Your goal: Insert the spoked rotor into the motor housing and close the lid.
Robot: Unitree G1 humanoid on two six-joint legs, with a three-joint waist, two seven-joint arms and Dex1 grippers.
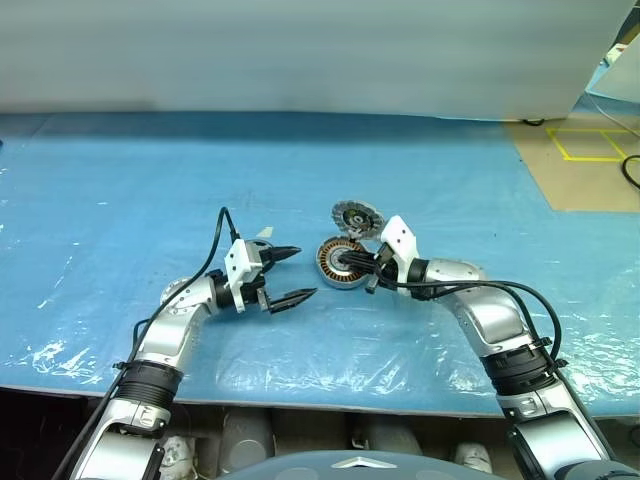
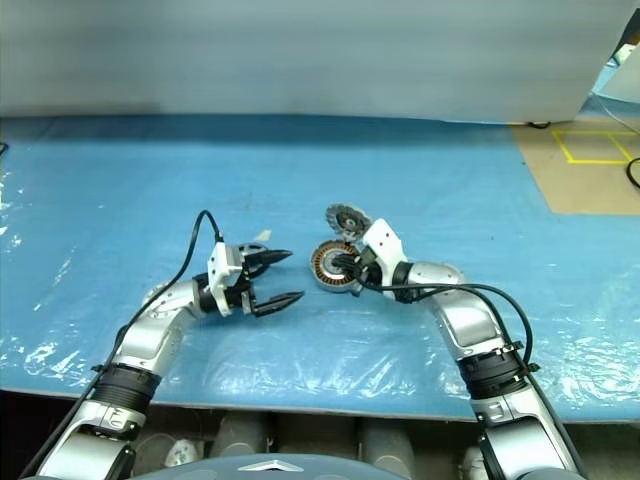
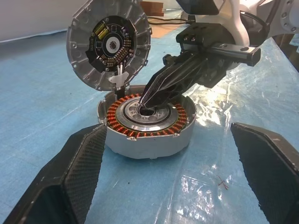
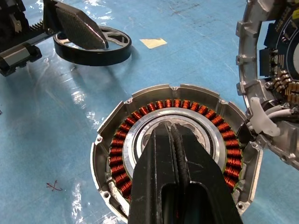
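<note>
Left eye view has both arms reaching in from the near edge of the blue plastic-covered table [image 1: 120, 200], elbows bent, wrists angled toward each other. The left gripper [image 1: 287, 276] points level toward the robot's right, its two black fingers spread wide with nothing between them. The right gripper [image 1: 362, 266] tilts slightly downward, its fingers pressed together into one narrow tip that reaches into the pale centre bore of the motor housing [image 1: 336, 262]. Whether that tip bears on the metal or merely sits inside the hole is hard to make out.

The housing rests flat on the table between the two grippers, its ring of copper windings exposed. Just beyond it the lid [image 1: 357, 217] stands tipped up on edge at the housing's rim, its inner face with a dark circuit board turned toward the left wrist camera; in the right wrist view it is cut off by the frame edge. A dark ring with spokes, probably the spoked rotor [image 4: 96, 46], lies flat beside the left gripper, partly hidden behind one finger.
</note>
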